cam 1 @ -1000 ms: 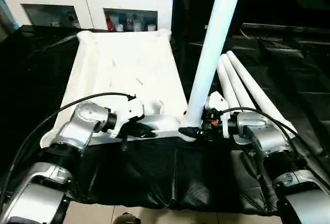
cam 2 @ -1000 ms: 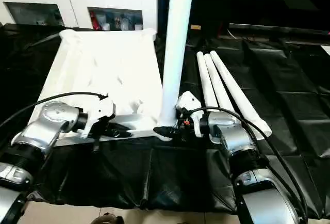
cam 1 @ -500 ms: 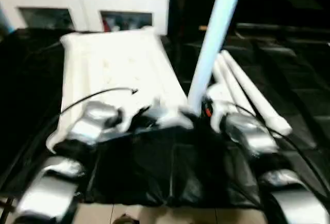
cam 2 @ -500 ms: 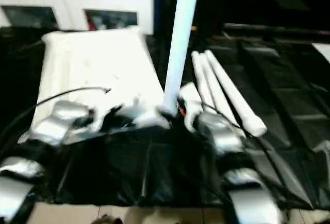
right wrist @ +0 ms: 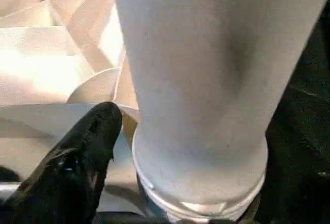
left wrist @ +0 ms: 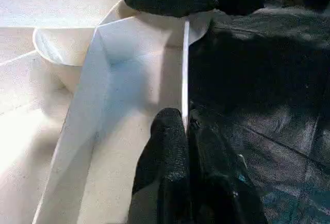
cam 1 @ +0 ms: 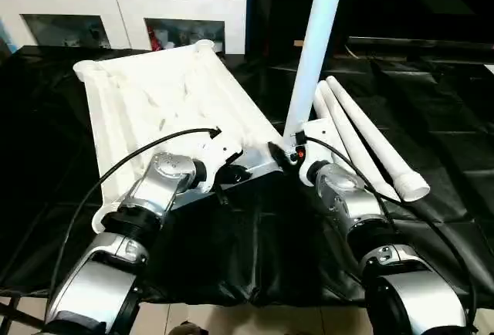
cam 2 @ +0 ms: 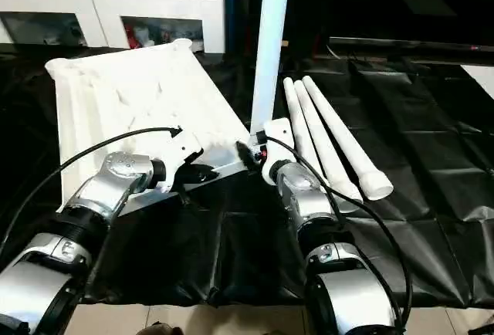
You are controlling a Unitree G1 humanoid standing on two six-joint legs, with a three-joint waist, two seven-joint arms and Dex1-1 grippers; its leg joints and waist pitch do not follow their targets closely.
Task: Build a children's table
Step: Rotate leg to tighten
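The left tool [left wrist: 186, 131] is clamped on the tabletop [cam 1: 166, 96] rim. The right tool [cam 1: 284, 155], fingers apart, flanks the upright leg [cam 1: 312, 49] at the near corner socket. Three spare legs [cam 1: 363, 136] lie at three o'clock. First leg is in; next likely fetching another.

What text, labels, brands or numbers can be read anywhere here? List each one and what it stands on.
None can be read.
Tabletop, upright leg and three loose legs: plain white, no print.
Items behind the cabinet's glass doors: too small and blurred to read.
Left gripper and right gripper: no marking legible.
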